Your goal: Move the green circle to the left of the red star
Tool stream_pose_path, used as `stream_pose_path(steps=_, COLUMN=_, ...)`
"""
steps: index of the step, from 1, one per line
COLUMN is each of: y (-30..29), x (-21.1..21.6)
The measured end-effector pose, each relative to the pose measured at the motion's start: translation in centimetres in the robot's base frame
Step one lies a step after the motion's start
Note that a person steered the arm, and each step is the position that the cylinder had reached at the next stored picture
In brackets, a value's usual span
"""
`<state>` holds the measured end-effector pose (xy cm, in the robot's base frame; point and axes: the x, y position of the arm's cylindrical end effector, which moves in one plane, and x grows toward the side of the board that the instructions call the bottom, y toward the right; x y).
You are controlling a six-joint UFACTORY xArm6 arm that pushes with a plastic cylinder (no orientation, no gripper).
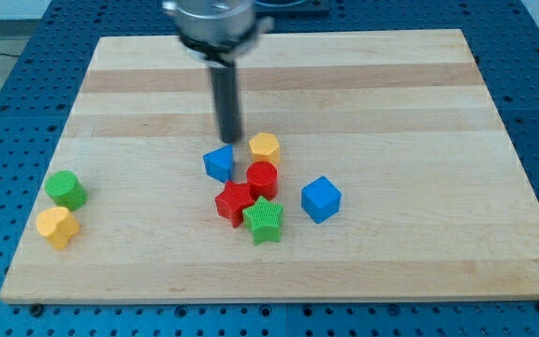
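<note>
The green circle (65, 188) lies near the board's left edge, far to the left of the red star (235, 202). The red star sits in a cluster at the board's middle. My tip (230, 139) rests on the board just above that cluster, between the blue block (219, 163) and the yellow hexagon (265, 147). It is up and slightly left of the red star and far right of the green circle. It touches no block that I can see.
A red cylinder (262, 178) and a green star (265, 219) touch the red star. A blue cube (321, 198) lies to their right. A yellow heart-like block (57, 227) sits below the green circle. The wooden board (391, 84) lies on a blue perforated table.
</note>
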<state>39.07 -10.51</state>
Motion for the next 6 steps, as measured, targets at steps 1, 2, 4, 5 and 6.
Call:
stream_pose_path(steps=1, y=-12.9, x=1.5)
stream_pose_path(steps=2, y=-19.7, x=8.6)
stream_pose_path(steps=4, y=-12.1, x=11.5)
stream_pose_path(steps=5, y=-7.3, x=12.4)
stream_pose_path(steps=6, y=-4.7, x=14.4)
